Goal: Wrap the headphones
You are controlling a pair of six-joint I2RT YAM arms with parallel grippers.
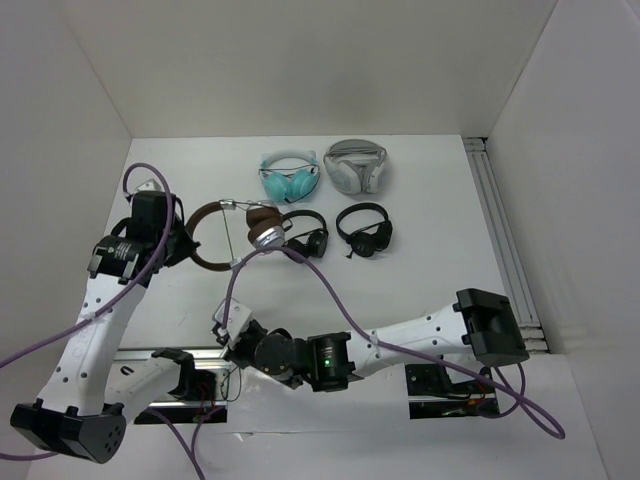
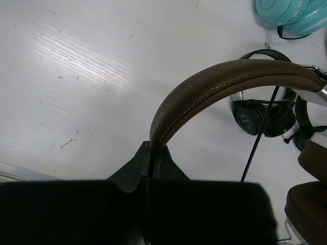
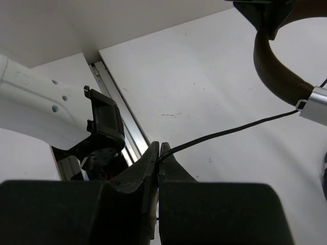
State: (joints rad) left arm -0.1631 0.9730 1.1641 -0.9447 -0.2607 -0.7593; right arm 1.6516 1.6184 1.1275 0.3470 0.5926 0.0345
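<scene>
The left gripper (image 2: pixel 151 153) is clamped shut on the brown headband (image 2: pixel 219 81) of the headphones (image 1: pixel 265 228). These are left of centre in the air above the table (image 1: pixel 430 280), just beside a small black pair (image 1: pixel 308 238). The right gripper (image 3: pixel 159 152) pinches their thin black cable (image 3: pixel 230 131) near the table's front edge, well apart from the ear cups.

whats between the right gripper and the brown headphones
Only the headphones' own thin black cable, pinched in the shut right gripper and running across to them above the white table. The right wrist view shows it.
</scene>
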